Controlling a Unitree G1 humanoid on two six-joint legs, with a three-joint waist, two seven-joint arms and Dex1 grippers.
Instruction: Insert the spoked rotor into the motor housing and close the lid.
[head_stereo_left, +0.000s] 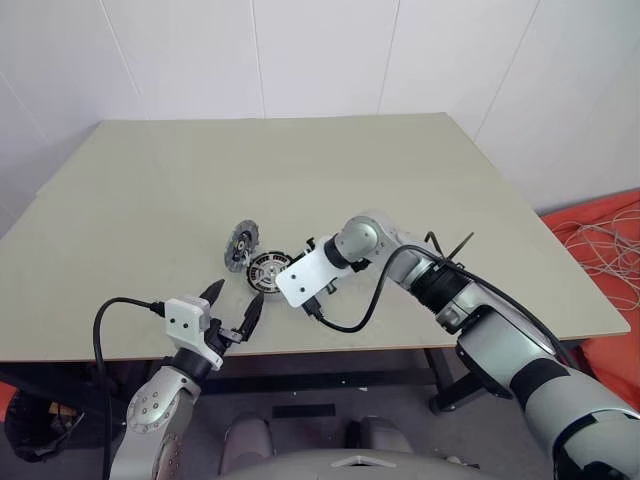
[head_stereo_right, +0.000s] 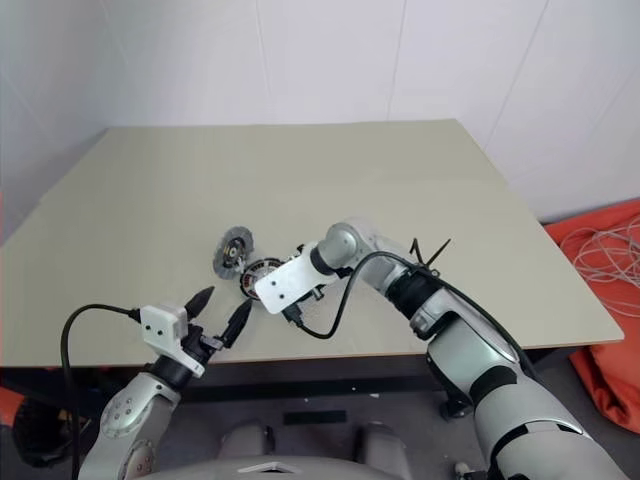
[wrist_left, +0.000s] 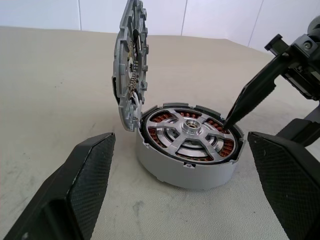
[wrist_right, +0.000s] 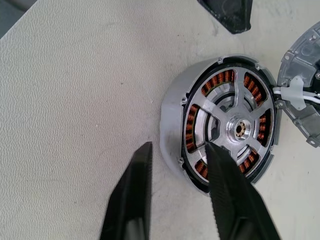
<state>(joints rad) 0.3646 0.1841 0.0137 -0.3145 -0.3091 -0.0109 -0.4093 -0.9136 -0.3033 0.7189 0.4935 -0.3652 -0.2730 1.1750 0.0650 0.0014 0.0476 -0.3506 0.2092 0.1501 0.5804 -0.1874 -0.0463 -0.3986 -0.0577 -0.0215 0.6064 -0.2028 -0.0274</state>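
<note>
The motor housing (wrist_left: 187, 172) sits on the table near its front edge, copper windings showing. The spoked rotor (wrist_right: 235, 125) lies inside it, silver spokes and hub up. The lid (wrist_left: 131, 65) stands on edge at the housing's rim, swung open, with white wires to it. My right gripper (wrist_right: 178, 146) points down over the housing with a narrow gap between the fingers. One fingertip rests on the rotor's edge and the other hangs outside the housing wall. My left gripper (head_stereo_left: 237, 297) is open, level, just in front of the housing, holding nothing.
The beige table (head_stereo_left: 400, 180) stretches wide behind and to both sides of the parts. Its front edge runs just under my left gripper. An orange cloth with white cables (head_stereo_left: 605, 250) lies on the floor beyond the table's right edge.
</note>
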